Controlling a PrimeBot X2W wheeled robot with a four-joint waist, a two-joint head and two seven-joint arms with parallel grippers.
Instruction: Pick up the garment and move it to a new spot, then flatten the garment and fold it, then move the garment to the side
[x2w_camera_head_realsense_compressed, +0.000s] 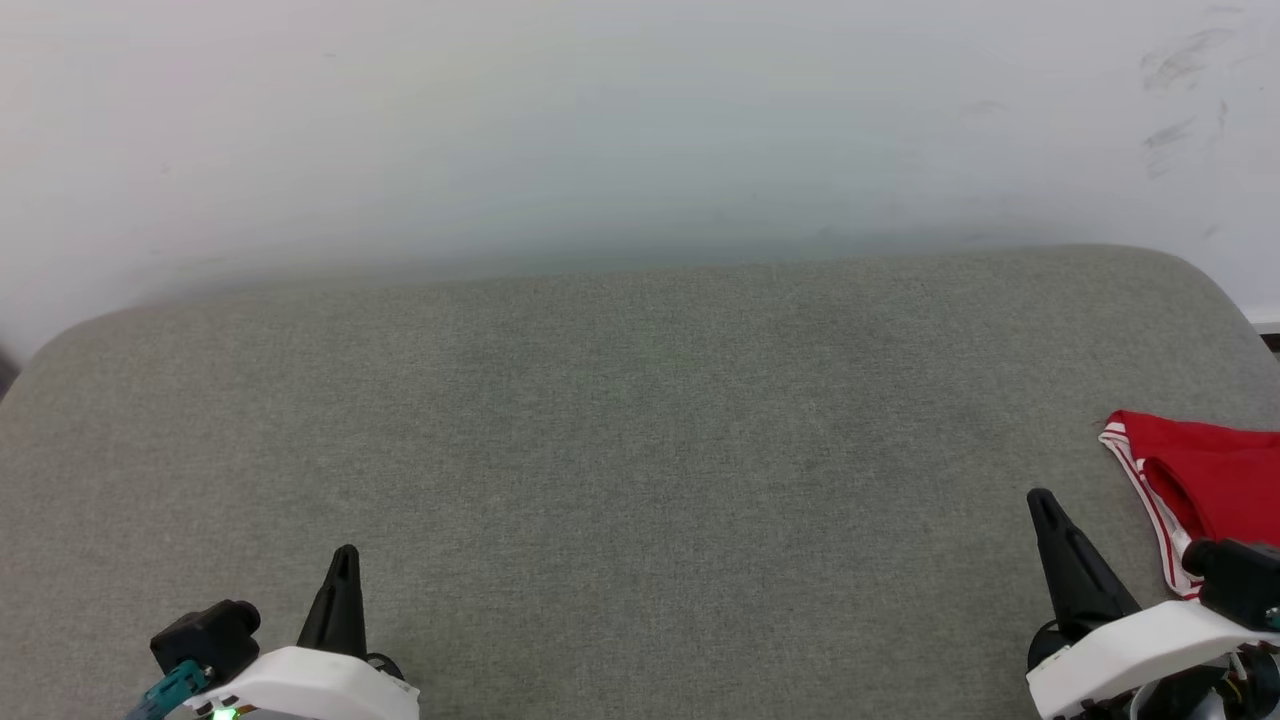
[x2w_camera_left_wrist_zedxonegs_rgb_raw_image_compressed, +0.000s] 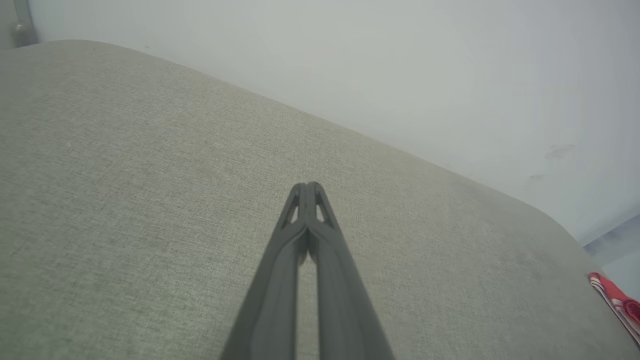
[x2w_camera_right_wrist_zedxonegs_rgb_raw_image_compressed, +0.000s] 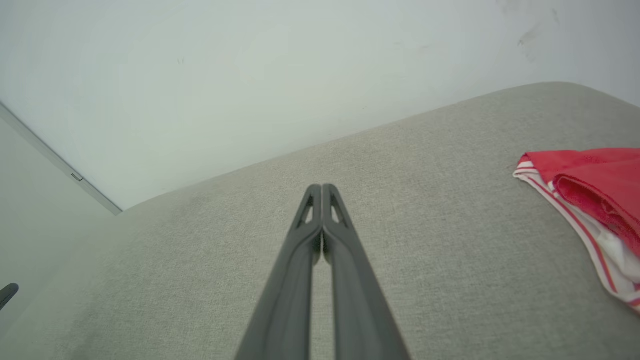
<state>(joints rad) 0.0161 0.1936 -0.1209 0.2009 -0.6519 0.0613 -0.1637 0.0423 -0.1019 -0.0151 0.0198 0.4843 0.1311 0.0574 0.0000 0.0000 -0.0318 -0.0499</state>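
Along the right edge of the grey padded surface the garment lies bunched, red cloth folded over itself, with a white band striped in red running down its left border; it runs off the right side of the head view. Right gripper at lower right of the head view, its two dark fingers pressed flat together, nothing between them; its tip is near the striped border but apart from it. Right wrist view confirms this: fingers closed tip to tip, garment off to their right with bare grey fabric between. Left gripper at lower left of the head view, fingers likewise closed on nothing, well apart from the garment across the open middle of the surface. Left wrist view: fingers meet at the tip, and a small red-and-white corner of the garment shows at the far right edge. Neither tip touches the surface. Pale wall rises behind the surface, with dark scuff marks at its upper right
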